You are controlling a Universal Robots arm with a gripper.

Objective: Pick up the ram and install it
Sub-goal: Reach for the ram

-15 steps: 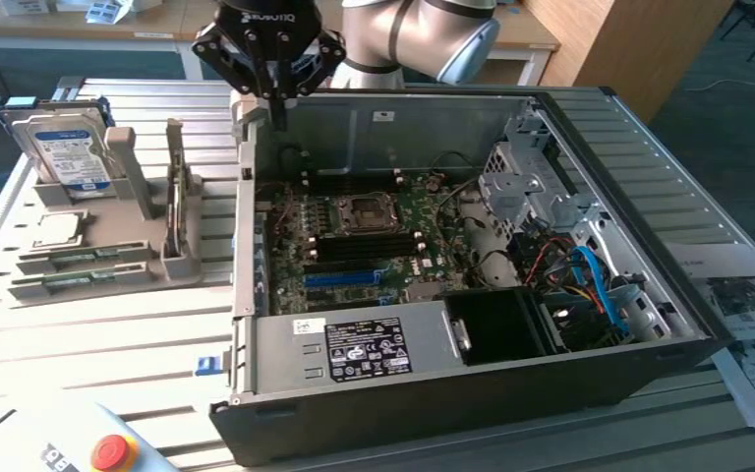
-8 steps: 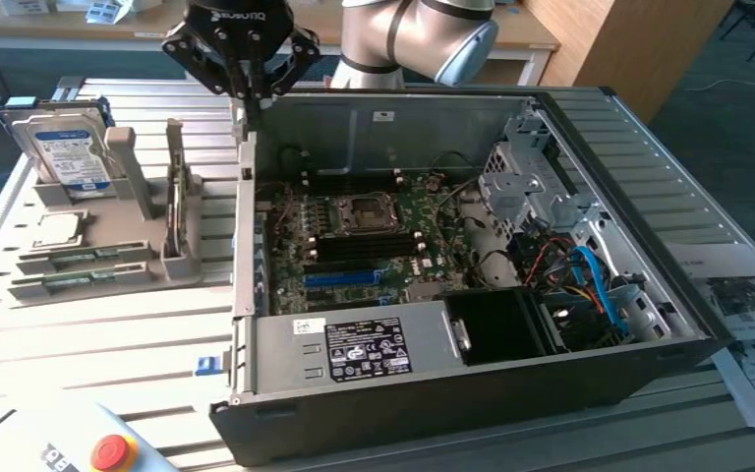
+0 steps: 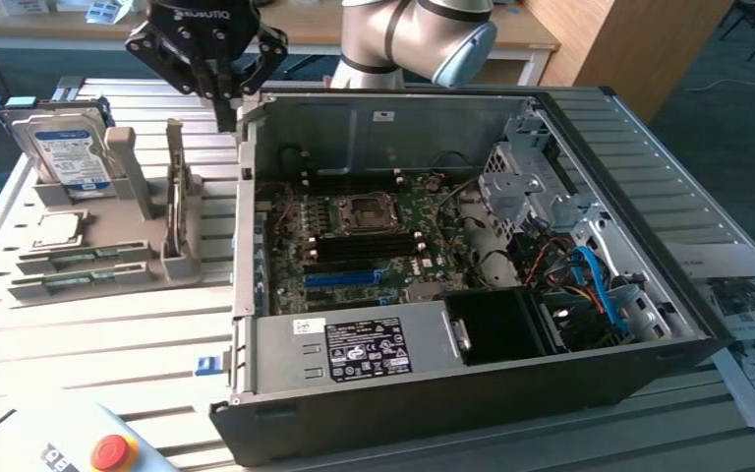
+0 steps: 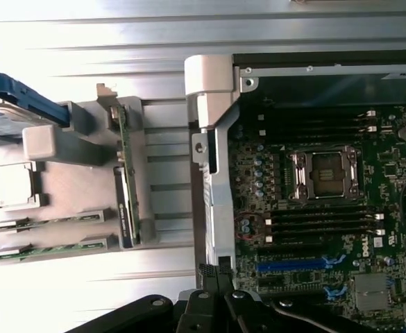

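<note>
Barely begun: ram not yet lifted

The gripper [image 3: 225,110] hangs by the computer case's [image 3: 483,383] wall, jaws pressed together on nothing. The ram [image 3: 176,197] stands on edge in the grey holder [image 3: 115,236] beside the case. Both pickup and installing are yet undone.

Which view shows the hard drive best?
The exterior view: the hard drive stands upright in the grey holder, its blue-white label facing the camera. The wrist view sees it edge-on from above, partly out of frame, with the label hidden.
</note>
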